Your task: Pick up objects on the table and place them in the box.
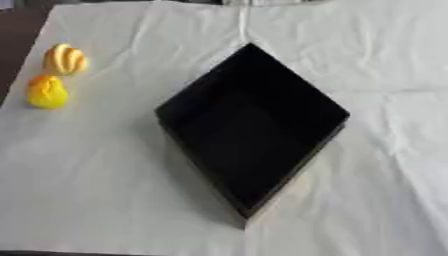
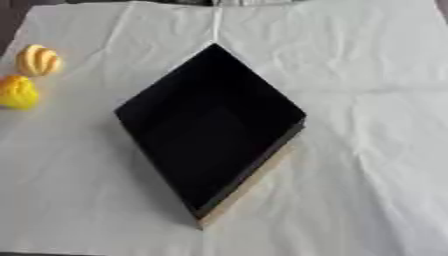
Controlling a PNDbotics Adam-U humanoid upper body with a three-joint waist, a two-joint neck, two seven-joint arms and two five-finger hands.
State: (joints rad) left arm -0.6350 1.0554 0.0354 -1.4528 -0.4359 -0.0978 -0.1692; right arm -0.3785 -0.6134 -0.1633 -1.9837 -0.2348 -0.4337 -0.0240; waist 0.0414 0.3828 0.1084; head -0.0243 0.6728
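A black open box (image 1: 325,141) stands in the middle of the table, turned so one corner points toward me; I see nothing in its dark inside. Two small yellow-orange objects lie at the far left on the cloth. The farther one (image 1: 65,59) is rounded with pale ribs. The nearer one (image 1: 46,93) is yellow with an orange top. They sit close together, well apart from the box. Neither of my hands shows in either view.
A creased white cloth (image 1: 385,200) covers the table. Its left edge (image 1: 19,75) runs close behind the two yellow objects, with dark floor beyond. Bare cloth lies to the right of the box and in front of it.
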